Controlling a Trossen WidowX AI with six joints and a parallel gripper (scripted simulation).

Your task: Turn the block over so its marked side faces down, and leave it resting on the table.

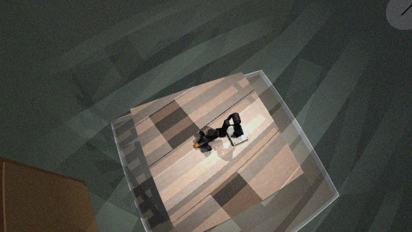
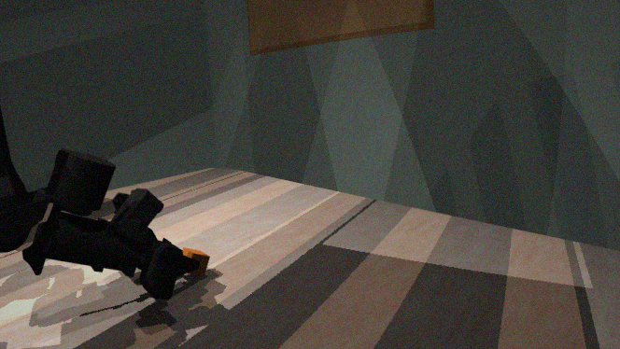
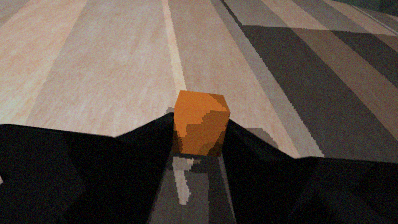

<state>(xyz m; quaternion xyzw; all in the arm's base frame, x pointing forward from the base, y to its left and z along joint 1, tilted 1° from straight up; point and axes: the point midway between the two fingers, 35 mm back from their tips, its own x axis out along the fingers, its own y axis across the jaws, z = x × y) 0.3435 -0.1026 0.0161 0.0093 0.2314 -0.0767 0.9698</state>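
between the two black fingers sits the orange block (image 3: 201,122), its far end poking out past their tips. gripper (image 2: 179,266) is clenched on it, lying low and nearly level over the striped wooden table (image 2: 420,280).

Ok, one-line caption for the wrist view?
Hand shut on the orange block, held low over the striped wooden table.
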